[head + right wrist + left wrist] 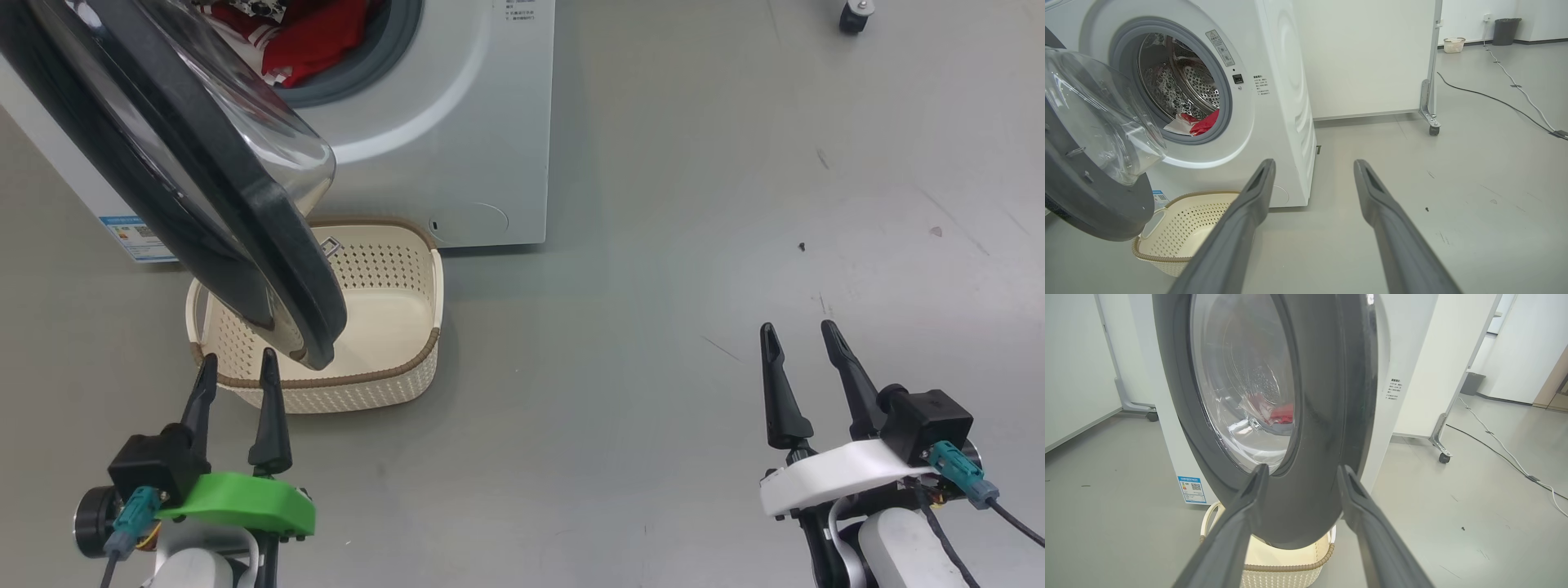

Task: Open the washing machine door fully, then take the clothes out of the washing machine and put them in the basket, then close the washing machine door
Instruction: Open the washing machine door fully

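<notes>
The washing machine door [204, 180] stands partly swung out, its black rim and glass bowl hanging over the cream basket [392, 302]. The white washing machine [465, 122] sits behind, with the red and white clothes [310, 37] in its drum. My left gripper [237, 367] is open, fingers pointing at the door's lower rim [1314, 457], a short way off and touching nothing. My right gripper [800, 336] stands open over bare floor, far right of the machine. In the right wrist view the door [1090, 163], the clothes [1198, 124] and the basket [1184, 228] lie left of my open fingers.
A white partition on castors [1372, 57] stands behind the machine, with cables [1494, 100] running over the grey floor. A castor [853, 16] shows at the top right of the head view. Another small basket [1453, 45] and a bin [1504, 30] stand far back.
</notes>
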Robot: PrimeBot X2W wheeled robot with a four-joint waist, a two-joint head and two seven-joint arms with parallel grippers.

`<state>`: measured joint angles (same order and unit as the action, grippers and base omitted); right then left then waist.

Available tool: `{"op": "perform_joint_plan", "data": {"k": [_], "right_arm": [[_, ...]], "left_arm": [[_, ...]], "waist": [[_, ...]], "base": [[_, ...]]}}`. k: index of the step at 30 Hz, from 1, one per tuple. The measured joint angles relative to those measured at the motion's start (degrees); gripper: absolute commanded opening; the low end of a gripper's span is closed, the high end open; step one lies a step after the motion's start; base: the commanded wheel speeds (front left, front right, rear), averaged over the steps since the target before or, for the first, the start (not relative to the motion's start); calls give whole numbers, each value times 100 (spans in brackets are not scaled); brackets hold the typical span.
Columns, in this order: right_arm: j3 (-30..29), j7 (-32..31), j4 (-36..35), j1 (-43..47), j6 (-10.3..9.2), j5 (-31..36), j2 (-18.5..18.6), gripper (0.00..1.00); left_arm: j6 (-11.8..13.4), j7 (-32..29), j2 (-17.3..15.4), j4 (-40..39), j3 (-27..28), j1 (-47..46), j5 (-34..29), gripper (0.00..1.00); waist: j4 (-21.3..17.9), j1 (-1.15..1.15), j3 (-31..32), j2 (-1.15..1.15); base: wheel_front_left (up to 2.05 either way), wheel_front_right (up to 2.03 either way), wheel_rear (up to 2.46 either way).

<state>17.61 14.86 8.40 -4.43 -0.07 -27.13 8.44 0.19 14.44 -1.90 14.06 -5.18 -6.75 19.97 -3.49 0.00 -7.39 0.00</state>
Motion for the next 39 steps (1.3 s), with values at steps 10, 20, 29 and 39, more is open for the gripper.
{"op": "perform_joint_plan", "data": {"k": [10, 20, 29, 39], "right_arm": [[-67, 0, 32, 20, 60, 66, -94, 100], [-89, 0, 75, 19, 138, 185, -143, 100], [-62, 0, 171, 18, 247, 257, -198, 100], [-126, 0, 188, 21, 252, 258, -297, 100]], "left_arm": [[-4, 0, 0, -204, 167, -31, -144, 0], [-8, 2, -100, -1066, 643, -677, -152, 0], [-177, 33, -392, -1652, 632, -1253, -390, 0], [-310, -164, -427, -1795, 166, -1905, -513, 0]], "waist": [[2, 0, -40, 0], [1, 0, -35, 0], [-38, 0, 23, 0], [-129, 0, 40, 0]], "base": [[0, 0, 0], [0, 0, 0], [0, 0, 0], [0, 0, 0]]}}
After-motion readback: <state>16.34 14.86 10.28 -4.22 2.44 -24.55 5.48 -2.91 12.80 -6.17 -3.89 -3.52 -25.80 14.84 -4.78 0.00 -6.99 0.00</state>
